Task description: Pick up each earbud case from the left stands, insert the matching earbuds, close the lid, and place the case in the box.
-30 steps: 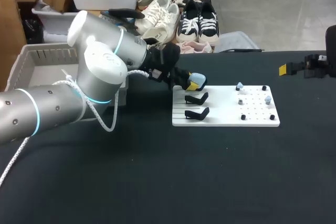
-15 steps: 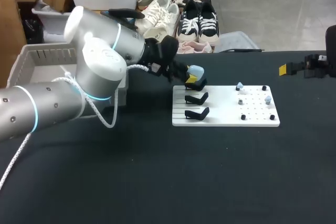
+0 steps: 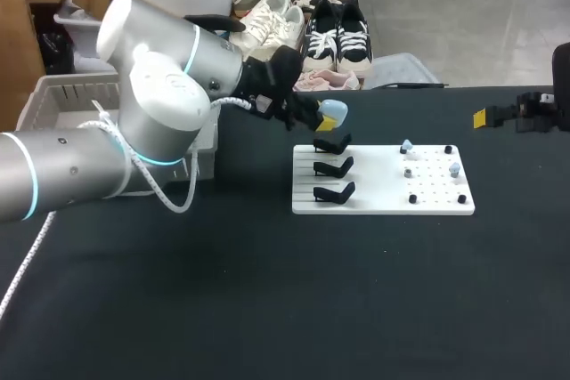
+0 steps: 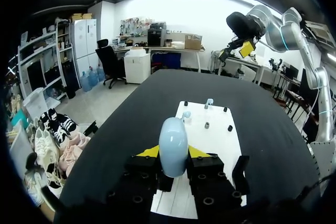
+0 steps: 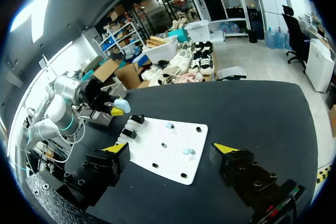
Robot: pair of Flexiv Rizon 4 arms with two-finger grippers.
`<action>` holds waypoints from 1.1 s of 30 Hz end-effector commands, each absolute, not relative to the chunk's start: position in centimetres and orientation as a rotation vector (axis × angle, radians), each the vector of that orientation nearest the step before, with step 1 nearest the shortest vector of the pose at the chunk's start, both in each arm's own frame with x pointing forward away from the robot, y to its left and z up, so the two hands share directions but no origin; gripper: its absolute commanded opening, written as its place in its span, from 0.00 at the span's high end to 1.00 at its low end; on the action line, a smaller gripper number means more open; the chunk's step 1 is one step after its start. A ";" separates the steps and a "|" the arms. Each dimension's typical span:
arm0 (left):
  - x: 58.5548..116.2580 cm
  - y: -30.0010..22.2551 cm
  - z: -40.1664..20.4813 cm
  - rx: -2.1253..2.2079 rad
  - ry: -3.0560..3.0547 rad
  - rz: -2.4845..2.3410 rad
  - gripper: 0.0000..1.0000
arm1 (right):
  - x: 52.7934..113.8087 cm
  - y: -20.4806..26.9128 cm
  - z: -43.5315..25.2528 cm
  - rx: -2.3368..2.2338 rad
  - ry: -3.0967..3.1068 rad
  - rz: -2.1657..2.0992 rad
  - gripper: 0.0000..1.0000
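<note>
earbud case point(image 4: 173, 148) in left gripper point(image 4: 173, 152); right gripper point(image 5: 171, 149) spread, wrist and head views

Left arm point(image 3: 169, 104): silver-grey tube links, white rounded joint caps, cyan light rings at the joints. A braided white cable point(image 3: 178, 210) runs loose along it. The wrist end is black. Left pincer point(image 4: 173, 152): black blocky fingers, rows of round screw holes, yellow wedge tips. Right pincer point(image 5: 170, 149): same build, with small red and green marks on the housing. Right arm point(image 4: 296, 32): silver, also with a cyan ring.
</note>
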State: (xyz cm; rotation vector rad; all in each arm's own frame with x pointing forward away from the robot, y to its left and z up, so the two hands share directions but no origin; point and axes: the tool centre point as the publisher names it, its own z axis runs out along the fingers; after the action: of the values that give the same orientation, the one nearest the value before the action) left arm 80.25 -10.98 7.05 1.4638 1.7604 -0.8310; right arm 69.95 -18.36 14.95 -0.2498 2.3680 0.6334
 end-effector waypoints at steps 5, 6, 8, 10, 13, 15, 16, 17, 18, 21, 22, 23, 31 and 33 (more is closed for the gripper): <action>77.3 -11.5 9.5 1.442 1.707 -0.780 1.00 | 71.5 -16.2 14.9 -0.369 2.419 0.650 0.00; 77.0 -11.9 9.7 1.446 1.698 -0.772 1.00 | 71.5 -15.8 14.9 -0.388 2.421 0.653 0.00; 76.6 -12.6 10.2 1.454 1.686 -0.758 1.00 | 71.6 -15.1 14.8 -0.408 2.423 0.660 0.00; 76.2 -13.3 10.8 1.457 1.675 -0.752 1.00 | 71.7 -14.4 14.6 -0.434 2.426 0.671 0.00; 75.7 -14.3 11.6 1.458 1.664 -0.754 1.00 | 71.8 -13.3 14.3 -0.458 2.426 0.684 0.00; 75.4 -15.0 12.0 1.461 1.660 -0.750 1.00 | 71.7 -12.7 14.0 -0.475 2.425 0.695 0.00; 75.2 -15.3 12.0 1.468 1.655 -0.747 1.00 | 71.6 -12.4 13.9 -0.484 2.423 0.701 0.00; 75.2 -15.7 12.1 1.475 1.649 -0.745 1.00 | 71.6 -12.1 13.8 -0.493 2.428 0.701 0.00; 75.1 -16.1 12.1 1.482 1.644 -0.744 1.00 | 71.5 -11.8 13.7 -0.497 2.427 0.704 0.00; 75.0 -17.0 11.9 1.501 1.641 -0.734 1.00 | 71.3 -11.1 13.3 -0.518 2.423 0.725 0.00; 74.9 -17.2 11.9 1.509 1.637 -0.730 1.00 | 71.3 -11.0 13.1 -0.525 2.421 0.732 0.00; 74.8 -17.4 11.9 1.518 1.632 -0.726 1.00 | 71.2 -10.8 13.0 -0.528 2.421 0.735 0.00; 74.3 -18.9 11.5 1.545 1.628 -0.710 1.00 | 71.3 -9.7 12.7 -0.589 2.410 0.773 0.00; 74.1 -19.1 11.6 1.552 1.625 -0.709 1.00 | 71.4 -9.6 12.6 -0.598 2.403 0.782 0.00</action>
State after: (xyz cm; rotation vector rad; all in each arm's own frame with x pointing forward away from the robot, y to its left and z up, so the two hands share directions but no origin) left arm 73.88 -18.50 11.48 1.5449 1.6167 -0.7150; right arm 70.63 -9.64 12.76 -0.5749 2.4131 0.7255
